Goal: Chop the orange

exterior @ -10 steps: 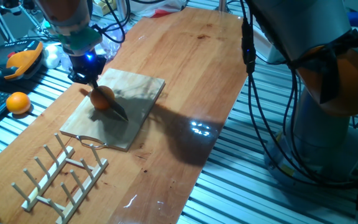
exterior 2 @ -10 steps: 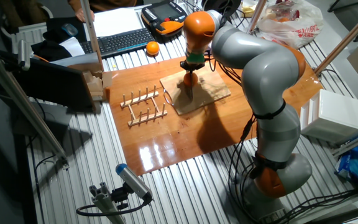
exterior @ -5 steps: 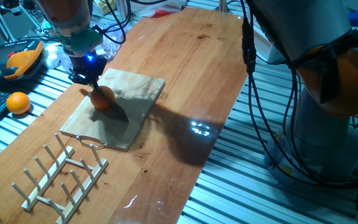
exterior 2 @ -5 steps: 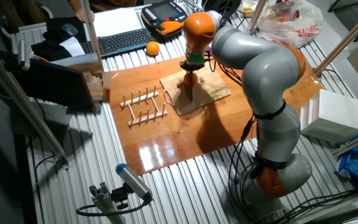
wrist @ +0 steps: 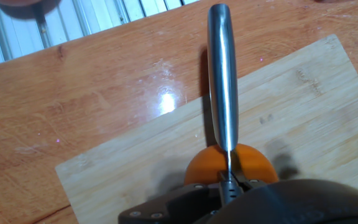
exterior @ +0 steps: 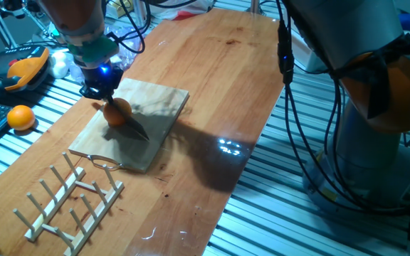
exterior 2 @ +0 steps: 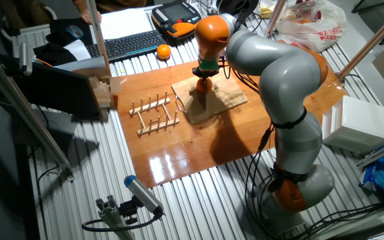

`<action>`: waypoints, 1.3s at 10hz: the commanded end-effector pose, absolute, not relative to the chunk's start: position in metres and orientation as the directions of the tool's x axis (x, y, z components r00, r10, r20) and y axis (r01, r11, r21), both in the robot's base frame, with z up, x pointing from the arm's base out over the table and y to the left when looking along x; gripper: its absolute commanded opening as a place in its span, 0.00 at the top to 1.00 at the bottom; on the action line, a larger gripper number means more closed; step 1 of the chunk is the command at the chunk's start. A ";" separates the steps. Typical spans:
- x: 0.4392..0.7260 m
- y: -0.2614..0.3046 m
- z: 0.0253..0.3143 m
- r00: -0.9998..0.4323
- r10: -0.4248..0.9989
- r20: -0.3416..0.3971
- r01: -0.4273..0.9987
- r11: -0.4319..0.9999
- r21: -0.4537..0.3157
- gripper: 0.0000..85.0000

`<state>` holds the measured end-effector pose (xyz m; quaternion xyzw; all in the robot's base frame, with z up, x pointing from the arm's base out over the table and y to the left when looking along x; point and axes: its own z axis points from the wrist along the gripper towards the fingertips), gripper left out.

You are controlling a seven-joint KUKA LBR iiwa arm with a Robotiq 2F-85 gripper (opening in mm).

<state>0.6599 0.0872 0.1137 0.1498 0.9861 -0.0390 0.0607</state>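
The orange (exterior: 118, 112) sits whole on the wooden cutting board (exterior: 159, 117) and shows in the other fixed view (exterior 2: 203, 85) too. My gripper (exterior: 102, 90) is right above it, shut on a knife's blade next to the handle. The steel blade (exterior: 137, 130) slants down past the orange toward the board. In the hand view the blade (wrist: 222, 74) runs edge-on across the top of the orange (wrist: 199, 169), with the gripper (wrist: 230, 185) at the bottom edge. I cannot tell whether the blade has entered the skin.
A second whole orange (exterior: 20, 117) lies off the board at the left, beside an orange-and-black handheld device (exterior: 27, 67). A wooden peg rack (exterior: 70, 200) stands in front of the cutting board. The robot arm's base (exterior: 383, 92) and cables fill the right side.
The gripper and knife have shifted only slightly over the orange; the blade tip shows a little more beyond the fruit than half a second ago. The orange has not moved.
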 end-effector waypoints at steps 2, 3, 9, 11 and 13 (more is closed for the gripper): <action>0.660 0.087 0.114 -0.948 0.291 -0.130 0.300 0.952 -0.055 1.00; 0.660 0.087 0.114 -0.948 0.290 -0.129 0.298 0.953 -0.054 1.00; 0.658 0.091 0.126 -0.950 0.294 -0.102 0.301 0.952 -0.051 1.00; 0.658 0.091 0.128 -0.950 0.296 -0.101 0.302 0.952 -0.050 1.00; 0.657 0.091 0.130 -0.952 0.291 -0.093 0.296 0.954 -0.045 1.00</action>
